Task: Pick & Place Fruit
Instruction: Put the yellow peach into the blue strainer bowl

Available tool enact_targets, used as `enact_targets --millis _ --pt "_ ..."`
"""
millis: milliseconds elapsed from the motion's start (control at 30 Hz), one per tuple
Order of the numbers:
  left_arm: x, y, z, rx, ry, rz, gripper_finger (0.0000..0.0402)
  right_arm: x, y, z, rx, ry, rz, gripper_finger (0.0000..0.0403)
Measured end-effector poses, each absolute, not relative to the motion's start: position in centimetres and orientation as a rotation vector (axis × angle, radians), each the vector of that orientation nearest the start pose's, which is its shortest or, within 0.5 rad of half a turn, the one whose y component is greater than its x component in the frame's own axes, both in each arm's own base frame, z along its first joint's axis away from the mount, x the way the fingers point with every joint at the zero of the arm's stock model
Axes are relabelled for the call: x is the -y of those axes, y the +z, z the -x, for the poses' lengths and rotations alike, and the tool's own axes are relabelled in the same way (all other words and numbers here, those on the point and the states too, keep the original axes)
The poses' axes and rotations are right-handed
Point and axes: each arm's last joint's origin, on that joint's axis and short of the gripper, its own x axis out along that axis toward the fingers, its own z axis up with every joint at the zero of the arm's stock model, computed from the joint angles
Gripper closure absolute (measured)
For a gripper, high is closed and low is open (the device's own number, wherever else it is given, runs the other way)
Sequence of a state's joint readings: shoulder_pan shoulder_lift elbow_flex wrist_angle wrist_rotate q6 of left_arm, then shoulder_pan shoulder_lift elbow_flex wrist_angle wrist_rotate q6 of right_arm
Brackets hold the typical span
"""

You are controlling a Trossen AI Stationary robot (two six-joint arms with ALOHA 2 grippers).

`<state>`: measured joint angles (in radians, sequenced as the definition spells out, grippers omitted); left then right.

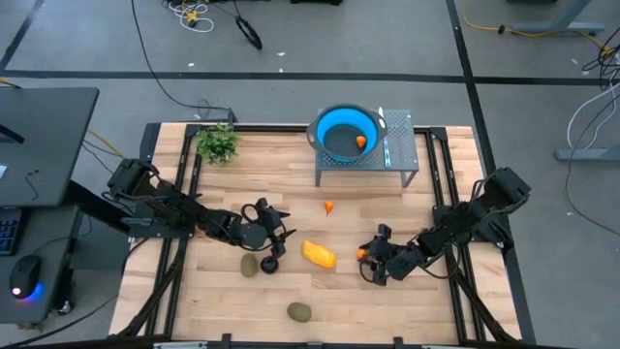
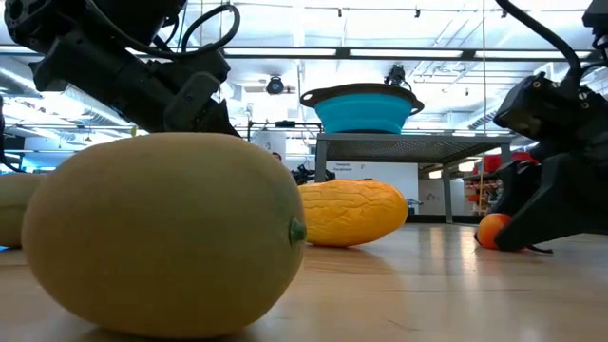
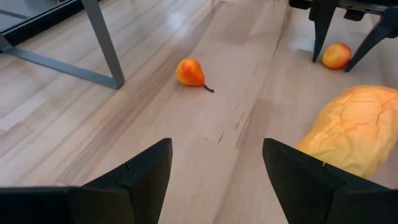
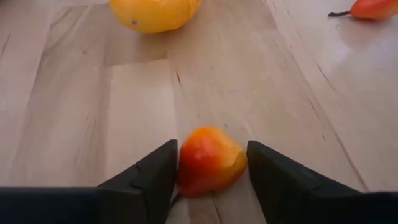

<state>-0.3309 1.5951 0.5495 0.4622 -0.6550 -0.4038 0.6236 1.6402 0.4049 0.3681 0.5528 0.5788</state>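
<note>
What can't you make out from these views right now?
- Right gripper: right wrist view shows the small orange-red fruit between the fingers; firm pinch unclear.
- Blue bowl: its inside is hidden by its wall in the low view.
- Blackish fruit: partly covered by the left gripper in the high view.
</note>
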Motion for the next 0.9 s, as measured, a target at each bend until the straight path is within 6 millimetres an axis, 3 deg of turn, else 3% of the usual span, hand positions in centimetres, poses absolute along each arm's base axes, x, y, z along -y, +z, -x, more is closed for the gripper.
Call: enact_targets --millis 233,533,900 --pt "7.3 13.6 -26.7 -0.438 0.421 0.111 0.0143 -12.6 8.5 -19.9 -0.704 -0.139 -0.067 0.0244" --pt "7.3 13.6 -26.7 -0.439 0.421 0.111 0.0143 -12.8 8.8 -20.2 -0.668 -0.112 -0.088 0.0248" --pt "7.3 13.6 -26.7 -0.441 0.418 0.102 0.0143 -13.4 11.4 -21.1 -0.512 -0.066 -0.063 0.0249"
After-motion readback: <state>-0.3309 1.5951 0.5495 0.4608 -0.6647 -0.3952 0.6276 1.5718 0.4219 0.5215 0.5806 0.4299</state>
